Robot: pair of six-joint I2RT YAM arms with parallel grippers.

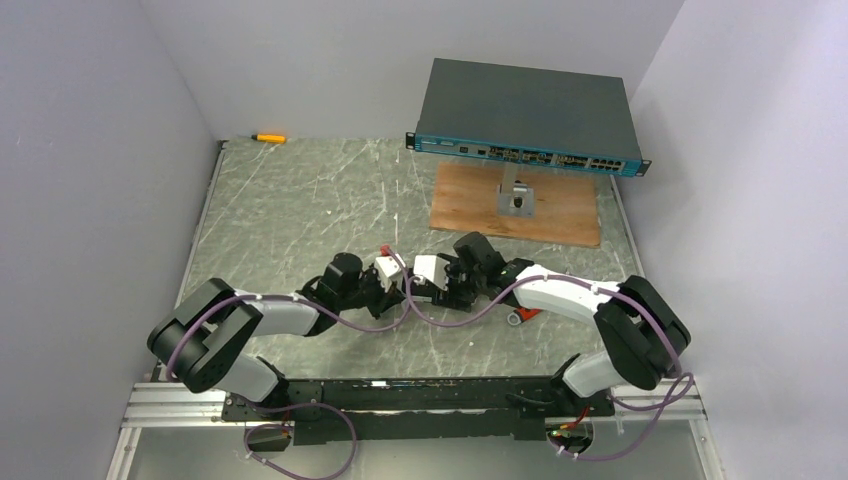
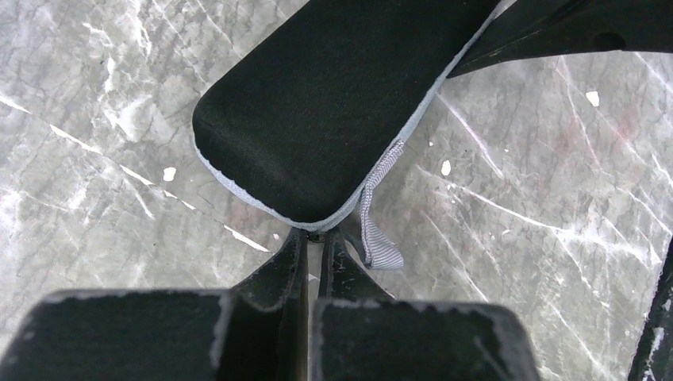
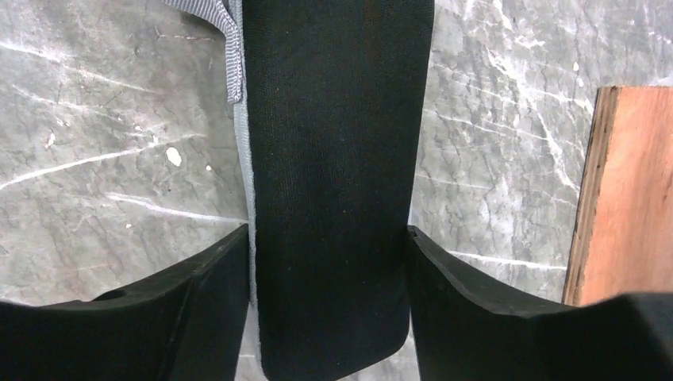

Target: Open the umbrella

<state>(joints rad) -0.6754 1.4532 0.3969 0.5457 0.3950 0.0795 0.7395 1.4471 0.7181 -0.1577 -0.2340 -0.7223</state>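
Left wrist view: the umbrella (image 2: 317, 103) fills the upper middle of the frame, a flat black fabric body with a rounded end, thin pale grey edging along its rim and a short grey webbing loop (image 2: 377, 222) hanging at its lower right corner. It is folded up, just above the marbled grey table (image 2: 95, 159); no shaft or handle shows in any view. The left gripper (image 2: 312, 238) is pressed together on the rim at that rounded end, right beside the loop.

In the right wrist view the right gripper (image 3: 327, 230) stands spread, one finger on either side of the black body at the bottom centre of the frame — both look to be touching it, but whether they are squeezing I cannot tell. A wooden board (image 3: 627, 190) sits at the right edge.

It looks light, and soft on the outside, so a pinch on the edging alone may slip or only stretch cloth. The firmer hold is likely across the body — where the stiff folded parts should lie inside.
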